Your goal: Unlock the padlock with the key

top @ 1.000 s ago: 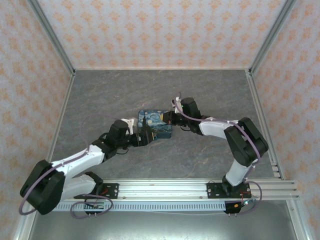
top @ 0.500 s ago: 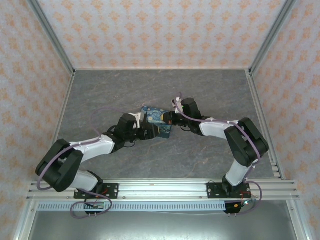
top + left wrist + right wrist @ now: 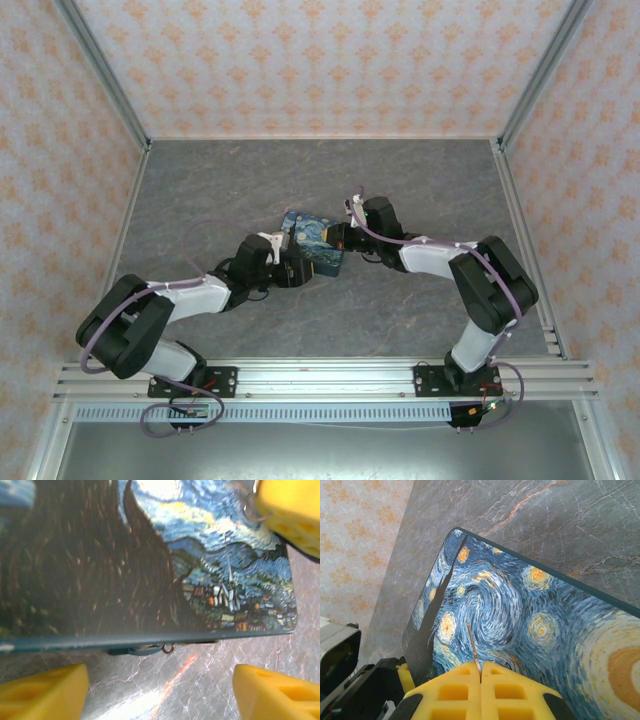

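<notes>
Located padlock (image 3: pixel 131 651) – small, dark teal – tucked under edge of painted box (image 3: pixel 150 555) nearest left hand (image 3: pixel 161 680), close to grey counter (image 3: pixel 200 690), mostly hidden, w/ small ring (image 3: pixel 167 649) showing beside it. Found left hand spread wide at that edge, nothing btwn its fingers, lock approx. ahead of the gap. Found right hand (image 3: pixel 481 672) closed tight on key (image 3: pixel 473 647) – thin blade sticking out over box lid – at opp. side of box in top view, w/ wire loop (image 3: pixel 255 511) hanging by its yellow finger (image 3: pixel 295 505).
</notes>
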